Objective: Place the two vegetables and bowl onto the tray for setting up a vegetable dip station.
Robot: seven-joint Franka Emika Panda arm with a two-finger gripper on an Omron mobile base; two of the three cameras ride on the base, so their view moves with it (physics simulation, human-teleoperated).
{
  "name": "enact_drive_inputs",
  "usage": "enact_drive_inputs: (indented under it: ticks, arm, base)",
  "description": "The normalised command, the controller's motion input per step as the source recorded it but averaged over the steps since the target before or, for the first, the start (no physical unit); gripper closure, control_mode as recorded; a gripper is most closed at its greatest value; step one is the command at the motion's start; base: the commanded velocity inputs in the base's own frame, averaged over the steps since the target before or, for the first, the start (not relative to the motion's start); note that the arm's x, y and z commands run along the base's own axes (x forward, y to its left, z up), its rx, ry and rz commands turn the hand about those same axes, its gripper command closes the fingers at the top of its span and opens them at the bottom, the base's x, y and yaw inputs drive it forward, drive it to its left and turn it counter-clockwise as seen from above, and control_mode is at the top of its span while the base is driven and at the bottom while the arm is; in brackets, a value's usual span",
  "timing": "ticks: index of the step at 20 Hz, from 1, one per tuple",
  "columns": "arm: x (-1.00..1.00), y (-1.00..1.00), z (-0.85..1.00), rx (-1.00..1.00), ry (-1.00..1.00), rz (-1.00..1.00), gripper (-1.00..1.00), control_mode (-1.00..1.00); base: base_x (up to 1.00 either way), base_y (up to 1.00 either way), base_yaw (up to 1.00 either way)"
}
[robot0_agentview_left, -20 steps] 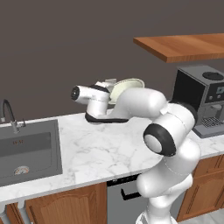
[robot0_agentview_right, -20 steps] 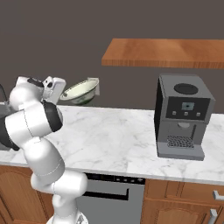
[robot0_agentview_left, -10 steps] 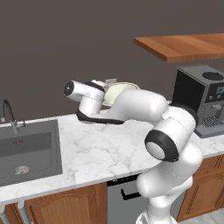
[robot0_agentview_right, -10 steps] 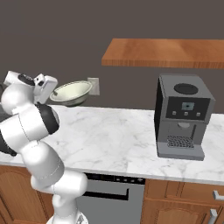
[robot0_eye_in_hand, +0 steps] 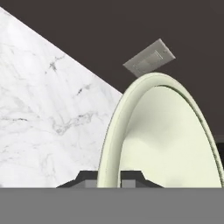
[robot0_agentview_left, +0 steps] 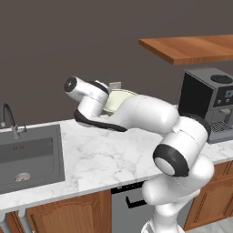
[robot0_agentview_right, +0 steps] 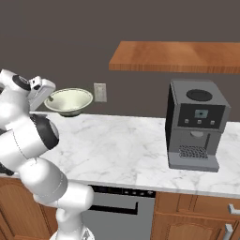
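Note:
The pale cream-green bowl (robot0_agentview_right: pixel 70 101) hangs tilted in the air above the back of the marble counter, close to the wall. My gripper (robot0_agentview_right: pixel 48 97) is shut on its left rim. In the hand view the bowl (robot0_eye_in_hand: pixel 170 144) stands on edge, and my gripper (robot0_eye_in_hand: pixel 108 177) pinches its rim between the two dark fingertips (robot0_eye_in_hand: pixel 83 176). From the left base view the bowl (robot0_agentview_left: pixel 119 100) peeks out behind my white forearm. The tray and the two vegetables are out of view.
A grey coffee machine (robot0_agentview_right: pixel 194 124) stands on the counter (robot0_agentview_right: pixel 122 145) at the right, under a wooden shelf (robot0_agentview_right: pixel 178 56). A sink (robot0_agentview_left: pixel 27 157) with a faucet (robot0_agentview_left: pixel 10 119) lies at the left. A wall outlet (robot0_agentview_right: pixel 99 92) is just behind the bowl.
The arm has swung a little further left with the bowl still in its grip. The bowl stays aloft near the wall.

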Motion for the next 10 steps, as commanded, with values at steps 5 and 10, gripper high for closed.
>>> enact_drive_inputs:
  ticks: [5,10]
  arm:
    - [-0.18,0.22,0.07,0.06,0.01,0.00,1.00,-1.00]
    - [-0.01,0.18,0.01,0.01,0.07,-0.01,1.00,-1.00]
  base:
    - [0.00,0.00,0.00]
    - [0.00,0.00,0.00]
